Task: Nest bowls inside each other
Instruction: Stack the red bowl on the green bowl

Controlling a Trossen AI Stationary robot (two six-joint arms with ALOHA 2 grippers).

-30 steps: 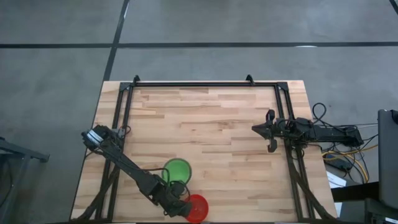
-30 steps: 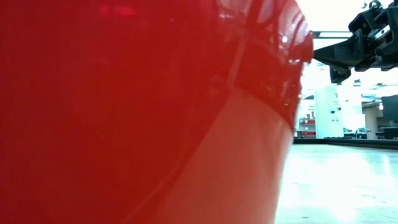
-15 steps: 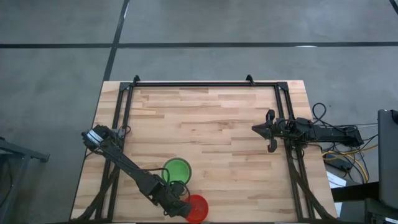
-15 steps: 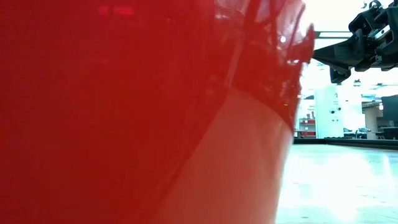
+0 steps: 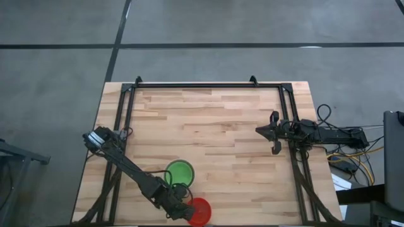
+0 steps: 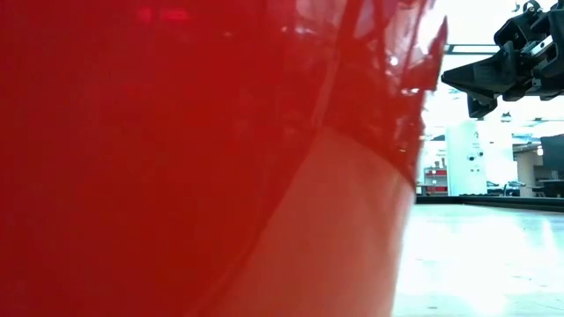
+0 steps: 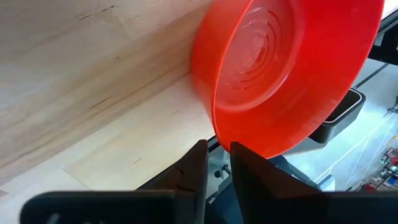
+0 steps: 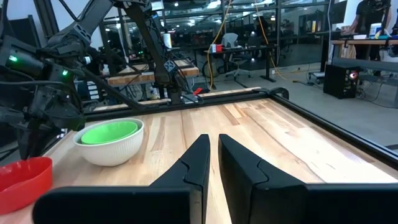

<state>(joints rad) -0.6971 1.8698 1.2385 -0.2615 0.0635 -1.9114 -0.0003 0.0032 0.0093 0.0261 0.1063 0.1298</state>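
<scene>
A red bowl [image 5: 201,211] sits at the table's near edge and fills most of the low view [image 6: 176,158]. My left gripper [image 7: 216,165] reaches it from the left and is shut on its rim. Farther in, a green bowl [image 5: 180,170] sits nested in a white bowl [image 8: 112,152] that stands on the table. My right gripper [image 5: 259,130] waits shut at the table's right side, level and pointing left, touching nothing. My left gripper pinches the red bowl's rim [image 7: 216,132] on the bowl's left side, one finger [image 7: 245,163] inside the bowl and the other outside its wall. The fingers slant down from the table's left. The bowl stays down at the table's near edge, opening upward.
A black frame rail [image 5: 208,85] runs along the far edge, with more rails down both sides. Bare wood lies across the table's middle and far part. A dark box [image 7: 342,115] stands just past the near edge, close to the red bowl.
Both arms have stayed where they were. In the low view the red bowl's rim at the right has crept up and to the right a little.
</scene>
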